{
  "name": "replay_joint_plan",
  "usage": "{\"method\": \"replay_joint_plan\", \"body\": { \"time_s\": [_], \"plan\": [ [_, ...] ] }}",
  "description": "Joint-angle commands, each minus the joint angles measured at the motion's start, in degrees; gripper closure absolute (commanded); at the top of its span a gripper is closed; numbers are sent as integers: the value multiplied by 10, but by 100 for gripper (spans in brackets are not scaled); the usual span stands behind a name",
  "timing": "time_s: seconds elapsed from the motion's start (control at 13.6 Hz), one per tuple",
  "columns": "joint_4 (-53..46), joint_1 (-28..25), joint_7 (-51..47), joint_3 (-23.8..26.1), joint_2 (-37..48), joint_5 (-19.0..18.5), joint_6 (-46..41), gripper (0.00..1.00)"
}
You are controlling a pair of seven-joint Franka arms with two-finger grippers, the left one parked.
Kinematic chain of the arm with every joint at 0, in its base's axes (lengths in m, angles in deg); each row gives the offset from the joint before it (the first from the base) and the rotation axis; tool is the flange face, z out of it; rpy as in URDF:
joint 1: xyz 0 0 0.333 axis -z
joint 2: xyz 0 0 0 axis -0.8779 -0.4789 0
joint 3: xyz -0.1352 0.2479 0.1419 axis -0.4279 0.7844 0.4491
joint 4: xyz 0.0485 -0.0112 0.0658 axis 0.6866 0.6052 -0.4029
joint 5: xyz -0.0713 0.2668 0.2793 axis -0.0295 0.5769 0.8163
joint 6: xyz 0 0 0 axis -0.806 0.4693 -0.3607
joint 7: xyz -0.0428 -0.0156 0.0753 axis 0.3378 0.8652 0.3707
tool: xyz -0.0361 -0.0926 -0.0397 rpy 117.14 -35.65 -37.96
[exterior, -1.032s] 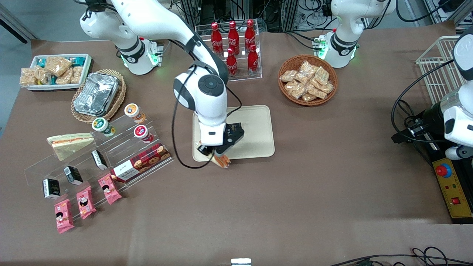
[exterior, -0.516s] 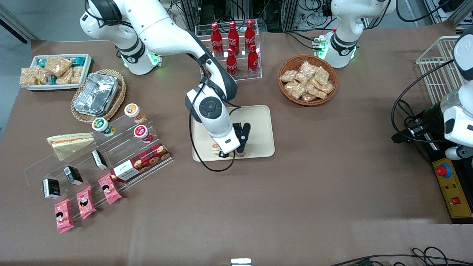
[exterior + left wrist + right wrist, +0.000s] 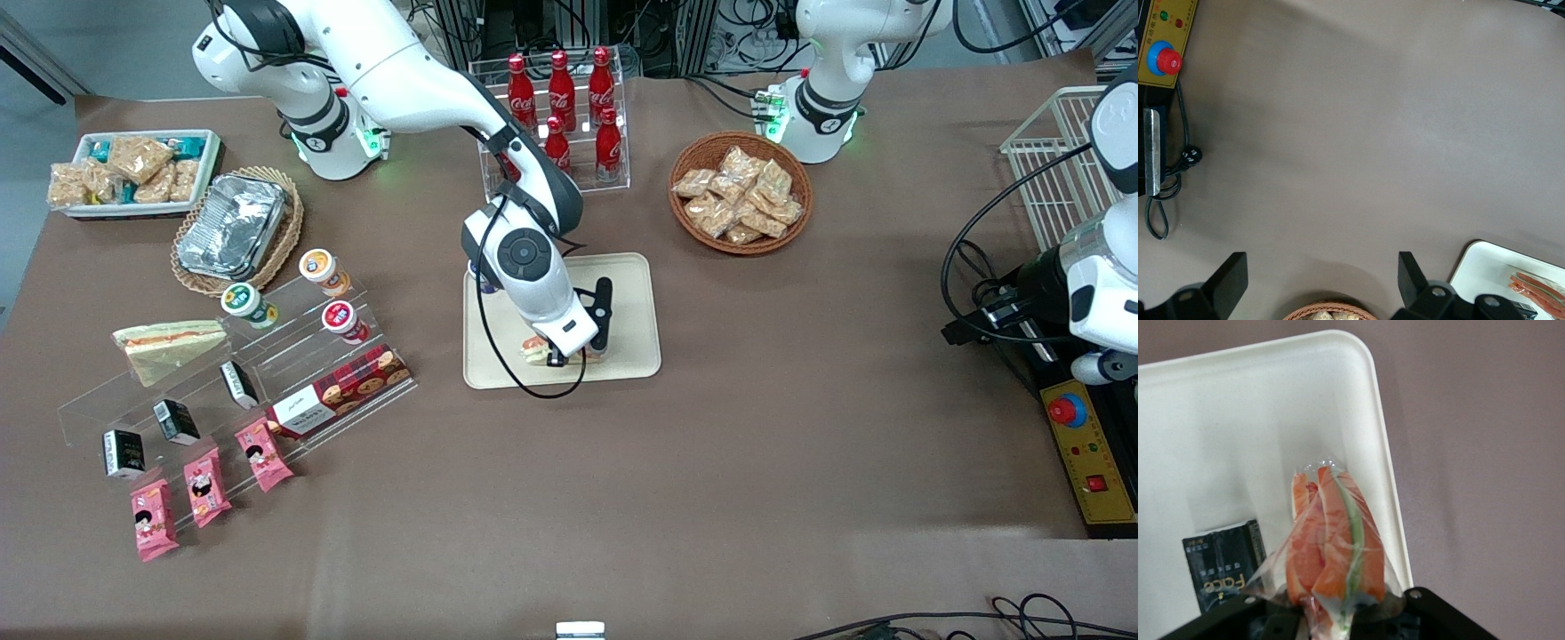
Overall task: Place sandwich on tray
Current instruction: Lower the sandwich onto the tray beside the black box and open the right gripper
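From the front, the right gripper point(image 3: 569, 354) sits low over the cream tray point(image 3: 631, 307), near the tray edge closest to the camera. The sandwich point(image 3: 536, 348) peeks out from under the wrist there, pale bread with an orange stripe, over the tray's surface. The arm hides the fingers in this view. Farther from the camera than the tray stands a clear rack of red cola bottles point(image 3: 560, 89). A wicker basket of snack packs point(image 3: 740, 193) lies toward the parked arm's end of the table from the tray. Toward the working arm's end are a second wrapped wedge point(image 3: 169, 347), cups on a clear stepped stand point(image 3: 324, 271), a foil container point(image 3: 231, 227) and a white tray of snacks point(image 3: 133, 173).

The left wrist view shows mostly bare brown table point(image 3: 1358, 133), a corner of the tray point(image 3: 1481, 267) with the sandwich point(image 3: 1538, 288) on it, and a control box with a red button point(image 3: 1168, 61).

The right wrist view shows what the front view hides: the fingers pinch the wrapped sandwich point(image 3: 1331, 547) at its base, orange filling and a green streak showing through the plastic. Under it is the tray point(image 3: 1238, 420), with a small black packet point(image 3: 1221, 570) lying on it beside the sandwich. The tray's rounded rim meets brown table point(image 3: 1485, 453).
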Motion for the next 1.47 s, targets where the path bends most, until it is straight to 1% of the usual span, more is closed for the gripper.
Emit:
{"method": "replay_joint_plan", "body": {
  "time_s": [0.0, 0.74, 0.88, 1.11, 1.4],
  "plan": [
    [-5, -2, 16, -2, -11, 16, 9, 1],
    [-6, -3, 10, -2, 1, 16, 8, 1],
    [-6, -11, 7, -3, 21, 17, -8, 1],
    [-6, -5, 0, -7, 48, 17, -27, 1],
    [-7, 12, -3, -24, 99, 19, -79, 1]
  ]
}}
